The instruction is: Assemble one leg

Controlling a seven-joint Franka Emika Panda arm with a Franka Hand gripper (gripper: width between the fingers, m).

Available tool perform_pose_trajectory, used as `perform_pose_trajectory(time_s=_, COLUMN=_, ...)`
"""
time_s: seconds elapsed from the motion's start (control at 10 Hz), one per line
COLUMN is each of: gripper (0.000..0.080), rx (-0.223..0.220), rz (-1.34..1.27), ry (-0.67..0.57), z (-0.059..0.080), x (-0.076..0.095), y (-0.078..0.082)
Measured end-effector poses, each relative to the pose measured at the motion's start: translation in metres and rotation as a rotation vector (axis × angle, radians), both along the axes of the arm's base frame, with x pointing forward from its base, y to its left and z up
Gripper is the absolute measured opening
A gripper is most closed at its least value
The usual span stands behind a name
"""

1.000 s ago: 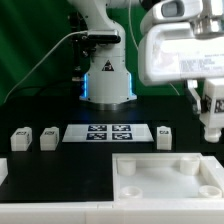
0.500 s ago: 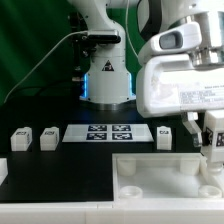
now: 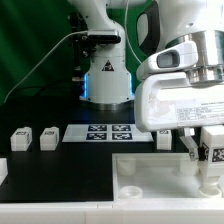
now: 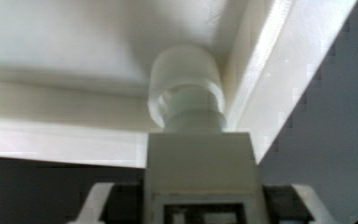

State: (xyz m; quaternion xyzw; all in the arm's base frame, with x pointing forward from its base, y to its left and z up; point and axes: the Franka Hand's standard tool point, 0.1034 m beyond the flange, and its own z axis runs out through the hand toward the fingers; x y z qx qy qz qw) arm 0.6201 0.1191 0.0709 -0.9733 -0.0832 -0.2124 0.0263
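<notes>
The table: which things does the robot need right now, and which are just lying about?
In the job: the leg held in the gripper; the white panel below it.
Lying about: three spare legs; the marker board.

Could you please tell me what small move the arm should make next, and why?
Probably a short descent: the tool holds the leg upright over the white panel near the exterior view's right, and the wrist view shows its rounded tip beside the raised rim, apparently not yet seated.
</notes>
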Motion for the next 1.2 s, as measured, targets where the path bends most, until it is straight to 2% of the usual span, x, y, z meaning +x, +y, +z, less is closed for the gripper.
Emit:
perform_pose_trajectory(time_s=0.3, gripper=0.0291, rx=0.000, rz=-0.001, ry=-0.007, z=-0.003, x=0.005, y=-0.001)
perform_pose_trajectory(time_s=0.6, gripper=0.0291, rx=0.004, rz=-0.010, ry=0.000, z=-0.013, x=0.001, y=0.000)
perform_pose_trajectory(time_s=1.0, gripper=0.0291, rx=0.024, rz=-0.033, ry=-0.087, z=-0.014, x=0.002, y=-0.001)
perform_pose_trajectory(time_s=1.2, gripper=0.0294, rx=0.023, rz=-0.035, ry=-0.090, z=-0.014, x=0.003, y=-0.001)
